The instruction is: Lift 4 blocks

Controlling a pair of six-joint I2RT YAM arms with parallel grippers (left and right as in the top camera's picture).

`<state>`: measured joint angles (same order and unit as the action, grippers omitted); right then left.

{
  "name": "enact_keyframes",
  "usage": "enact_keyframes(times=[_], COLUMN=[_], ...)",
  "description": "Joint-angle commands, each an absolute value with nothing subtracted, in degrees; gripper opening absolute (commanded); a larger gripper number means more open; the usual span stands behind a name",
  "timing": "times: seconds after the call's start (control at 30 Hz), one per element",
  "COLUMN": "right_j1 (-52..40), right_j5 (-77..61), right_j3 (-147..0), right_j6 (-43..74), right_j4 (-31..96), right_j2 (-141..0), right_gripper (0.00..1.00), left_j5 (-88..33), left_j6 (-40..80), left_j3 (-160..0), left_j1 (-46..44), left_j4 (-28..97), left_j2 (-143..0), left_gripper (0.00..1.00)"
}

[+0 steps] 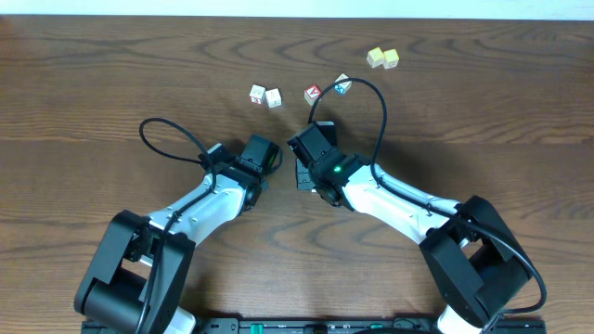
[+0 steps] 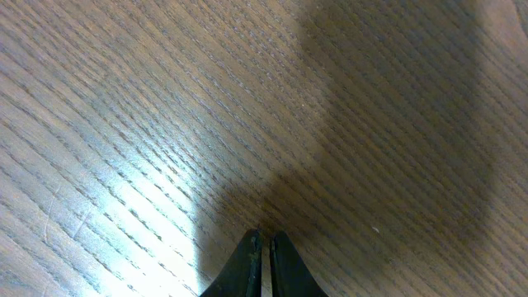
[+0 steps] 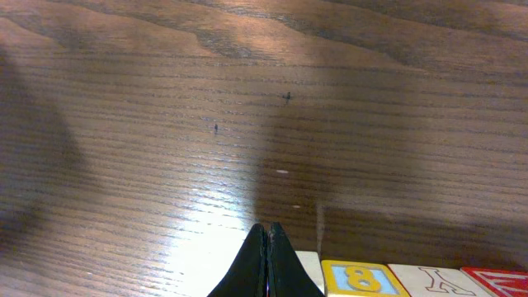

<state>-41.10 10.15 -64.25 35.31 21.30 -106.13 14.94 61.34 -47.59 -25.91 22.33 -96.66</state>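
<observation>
Several blocks lie side by side in a row along the bottom edge of the right wrist view. One is plain white (image 3: 310, 268), one shows a yellow-framed blue 8 (image 3: 363, 279), one a white face with an outlined letter (image 3: 433, 280), and one has a red edge (image 3: 497, 279). My right gripper (image 3: 266, 228) is shut and empty, its tips just left of the row's white end. From overhead only a white sliver of the row (image 1: 303, 175) shows beside the right gripper (image 1: 303, 150). My left gripper (image 2: 264, 236), shut with nothing in it, hovers low over bare wood and appears overhead (image 1: 270, 160) just left of the right one.
Loose cubes sit toward the table's far side: two white ones with pink-red edges (image 1: 257, 93) (image 1: 274, 97), a red-faced one (image 1: 313, 94), a blue-sided one (image 1: 342, 85) and a pale yellow pair (image 1: 382, 57). Black cables loop over both arms.
</observation>
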Motion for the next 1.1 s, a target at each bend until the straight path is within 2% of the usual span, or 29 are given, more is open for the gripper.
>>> enact_keyframes(times=[0.0,1.07], right_j1=[-40.9,-40.9], right_j5=[11.6,12.2], right_j3=[-64.7,-64.7], right_j6=[34.7,34.7], right_j4=[21.4,23.6], right_j2=[-107.2,-107.2], right_gripper=[0.01,0.01], left_j5=[15.1,15.1], left_j6=[61.6,61.6], left_j3=[-47.1,-47.1], left_j1=[-25.7,-25.7], left_j4=[22.7,22.7], left_j2=[-95.9,-95.9], left_gripper=[0.07,0.08])
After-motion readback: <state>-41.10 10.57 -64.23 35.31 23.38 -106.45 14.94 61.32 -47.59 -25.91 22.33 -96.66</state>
